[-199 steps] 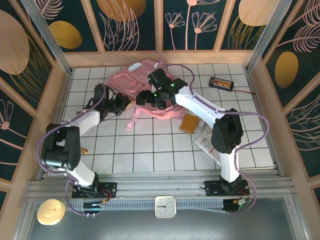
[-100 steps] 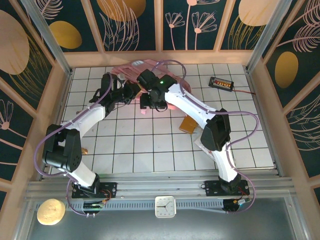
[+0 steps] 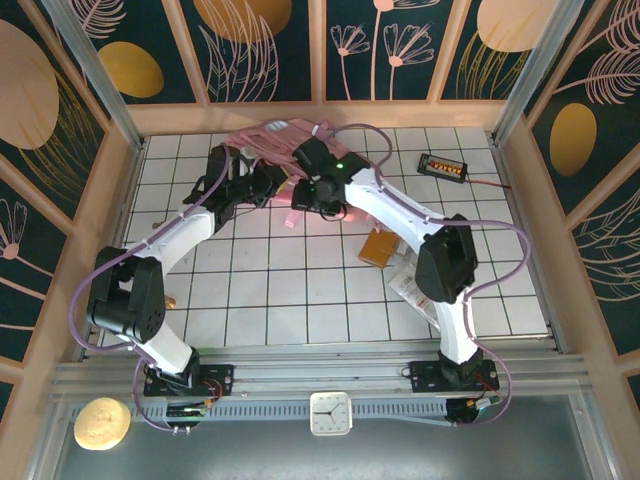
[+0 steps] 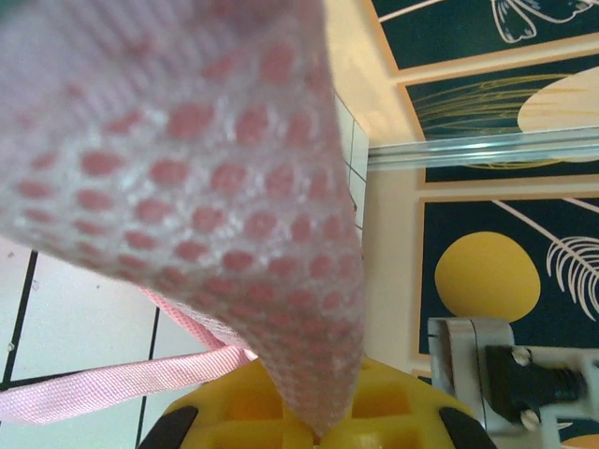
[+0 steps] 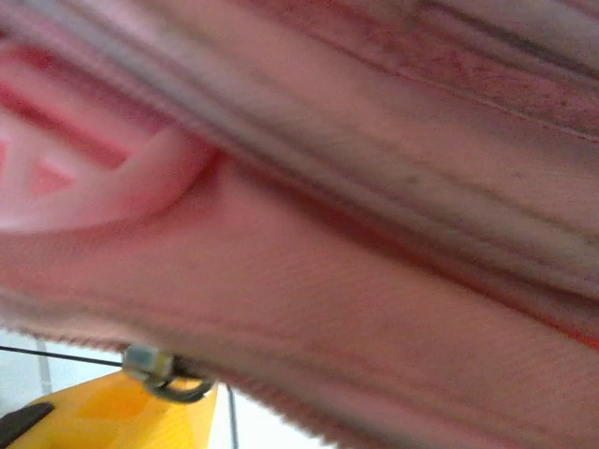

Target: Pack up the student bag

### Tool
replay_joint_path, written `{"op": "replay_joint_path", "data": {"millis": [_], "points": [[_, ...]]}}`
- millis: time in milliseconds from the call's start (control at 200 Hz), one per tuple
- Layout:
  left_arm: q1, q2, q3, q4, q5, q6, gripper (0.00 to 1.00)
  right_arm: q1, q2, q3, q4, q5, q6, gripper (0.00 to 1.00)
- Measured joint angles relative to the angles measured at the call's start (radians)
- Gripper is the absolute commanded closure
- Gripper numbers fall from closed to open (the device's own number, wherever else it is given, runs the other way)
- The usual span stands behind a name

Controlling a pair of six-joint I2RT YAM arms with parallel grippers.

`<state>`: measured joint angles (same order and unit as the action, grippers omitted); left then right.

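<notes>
Top external view puts the student bag [image 3: 272, 140] at the table's 12 o'clock, bunched between our left gripper [image 3: 262, 186] at its 7 o'clock and our right gripper [image 3: 312, 192] at its 5 o'clock. On the left wrist camera, pink mesh funnels down between the yellow fingers [image 4: 234, 416], which look pinched on it. The right pair's stance we cannot tell; bag fabric presses close there. We judge we are setting up and opening the bag. Next, its mouth needs holding wide toward the brown pouch [image 3: 381, 245] at 4 o'clock.
</notes>
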<state>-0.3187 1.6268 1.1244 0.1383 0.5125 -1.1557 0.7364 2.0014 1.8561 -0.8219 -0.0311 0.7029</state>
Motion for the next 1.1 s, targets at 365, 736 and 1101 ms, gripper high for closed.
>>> {"op": "replay_joint_path", "data": {"millis": [365,736,1101], "points": [[-0.008,0.003,0.026,0.030,-0.005,-0.039,1.00,-0.087,-0.261,-0.357,0.370,-0.208,0.261,0.43],[-0.039,0.051,0.131,0.040,-0.052,-0.193,1.00,-0.085,-0.456,-0.673,0.737,-0.248,0.520,0.44],[-0.054,0.056,0.142,0.039,-0.073,-0.211,1.00,-0.100,-0.410,-0.695,0.968,-0.222,0.546,0.44]]}}
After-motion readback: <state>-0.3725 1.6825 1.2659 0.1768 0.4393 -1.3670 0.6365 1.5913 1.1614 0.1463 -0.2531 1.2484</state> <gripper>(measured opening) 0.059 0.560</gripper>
